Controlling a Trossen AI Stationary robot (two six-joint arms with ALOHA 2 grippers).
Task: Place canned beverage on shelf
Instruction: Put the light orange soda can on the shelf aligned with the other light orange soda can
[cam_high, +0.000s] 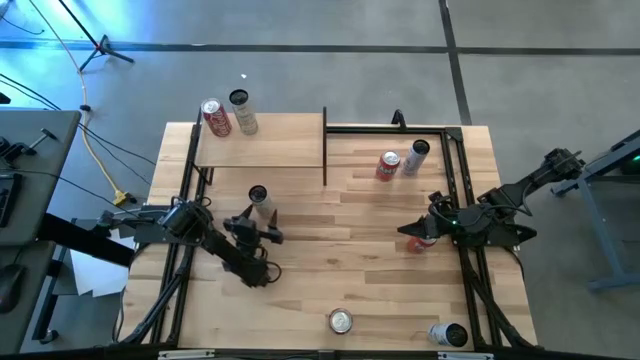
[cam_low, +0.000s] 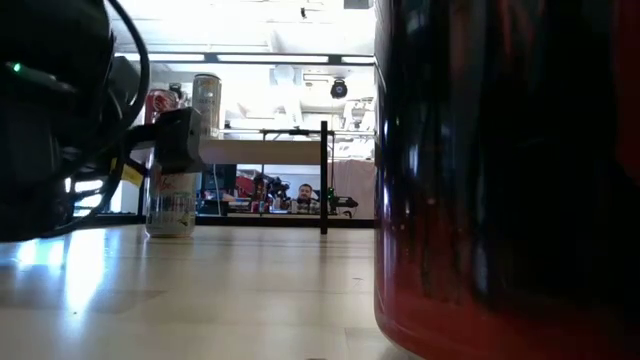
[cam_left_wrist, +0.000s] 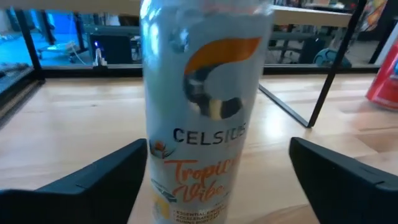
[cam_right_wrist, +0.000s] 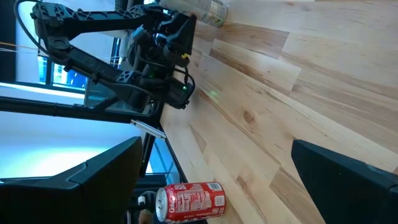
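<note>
Standing by the table (cam_high: 300, 300), I can see the job is partly done: two cans, a red can (cam_high: 215, 118) and a pale tall can (cam_high: 242, 110), already stand on the shelf (cam_high: 270, 140), the pale wood board with thin black posts at the far left of the table. The left end effector (cam_high: 262, 222) is now at a slim white can (cam_high: 259, 201) that stands upright on the table just in front of the shelf; from its wrist view the can (cam_left_wrist: 205, 112) sits squarely between the two dark fingers (cam_left_wrist: 93, 180), which are spread with gaps on both sides, so it is open around the can and not yet gripping it. My guess is that it is about to close, then lift and carry this can up onto the board. The right end effector (cam_high: 420, 232) hovers over the right side of the table with its fingers wide apart and nothing between them; a red can (cam_high: 424, 243) sits near it in the view from above, though I cannot tell if they touch. More cans remain: a red and a white one (cam_high: 388, 165) upright near the far right frame, and two (cam_high: 341, 321) at the near edge. So most of the work is still ahead.
</note>
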